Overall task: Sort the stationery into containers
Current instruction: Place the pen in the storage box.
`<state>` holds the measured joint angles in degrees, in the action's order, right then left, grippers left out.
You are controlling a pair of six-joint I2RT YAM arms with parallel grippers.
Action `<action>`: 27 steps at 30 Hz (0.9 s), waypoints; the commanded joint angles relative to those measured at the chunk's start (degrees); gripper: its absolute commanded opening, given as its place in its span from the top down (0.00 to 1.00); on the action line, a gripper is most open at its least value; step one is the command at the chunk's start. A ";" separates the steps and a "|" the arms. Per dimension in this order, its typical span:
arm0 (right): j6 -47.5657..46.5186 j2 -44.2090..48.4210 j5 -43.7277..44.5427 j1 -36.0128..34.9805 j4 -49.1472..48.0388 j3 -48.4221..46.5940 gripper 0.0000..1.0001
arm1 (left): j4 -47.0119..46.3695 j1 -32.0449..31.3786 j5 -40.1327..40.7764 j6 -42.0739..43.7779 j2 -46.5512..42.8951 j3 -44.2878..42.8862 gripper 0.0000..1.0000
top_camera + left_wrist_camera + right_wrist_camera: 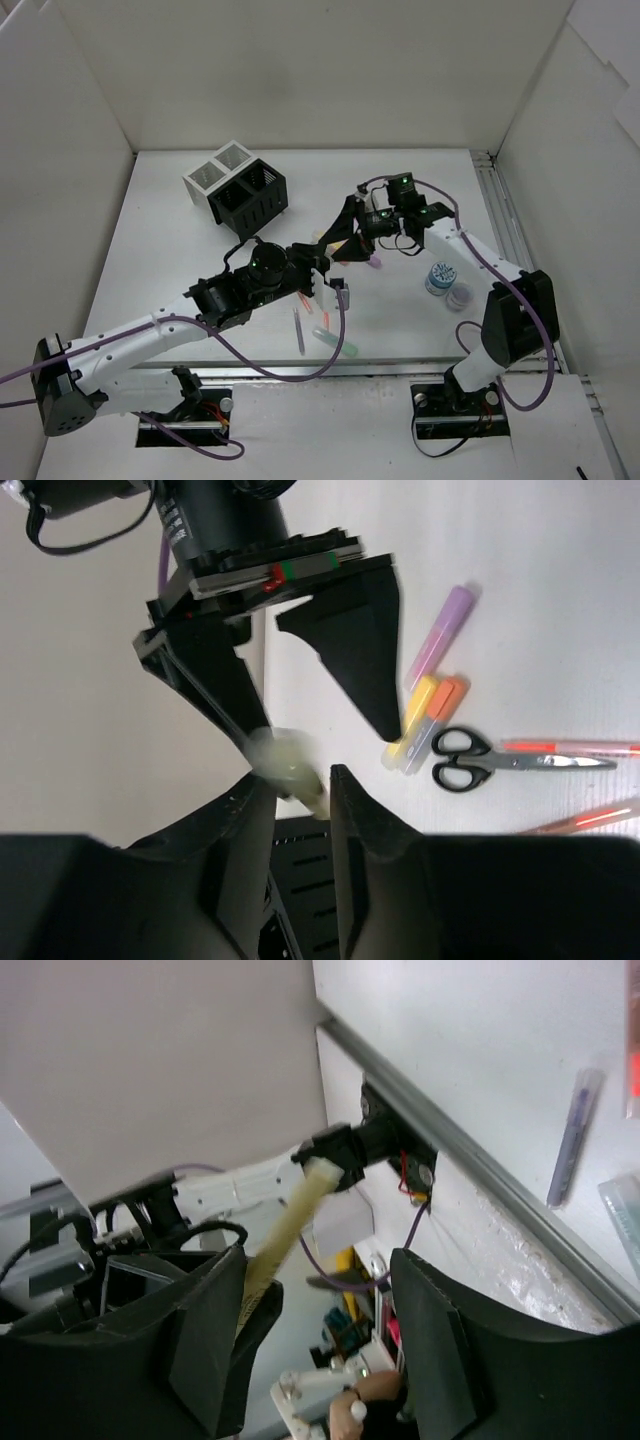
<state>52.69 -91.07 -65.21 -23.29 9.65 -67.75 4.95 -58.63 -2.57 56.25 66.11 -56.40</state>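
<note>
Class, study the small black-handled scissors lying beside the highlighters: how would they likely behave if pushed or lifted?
The scissors lie flat and closed, so a push would probably slide or spin them, not roll them. Metal blades suggest they are stiff. The looped handles look bulkier than the blades, so lifted by the blades they might tip handle-down.

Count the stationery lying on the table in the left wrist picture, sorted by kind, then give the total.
Highlighters: 3
Scissors: 1
Slim pens: 2
Total: 6
</note>
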 commanded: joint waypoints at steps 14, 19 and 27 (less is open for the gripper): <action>4.54 12.22 20.03 20.73 -7.98 2.08 0.11 | -12.15 16.07 -12.71 -17.56 -5.99 0.60 1.00; -2.67 20.30 31.26 21.97 -7.54 6.65 0.06 | -15.93 27.84 -12.29 -31.07 -2.92 -2.04 1.00; -15.59 31.20 50.86 20.92 -4.91 13.60 0.02 | -15.15 43.77 -9.21 -51.31 8.85 -13.02 1.00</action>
<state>43.79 -61.89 -23.66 -1.74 5.93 -54.68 -5.41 -18.44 -12.49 16.14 72.93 -64.29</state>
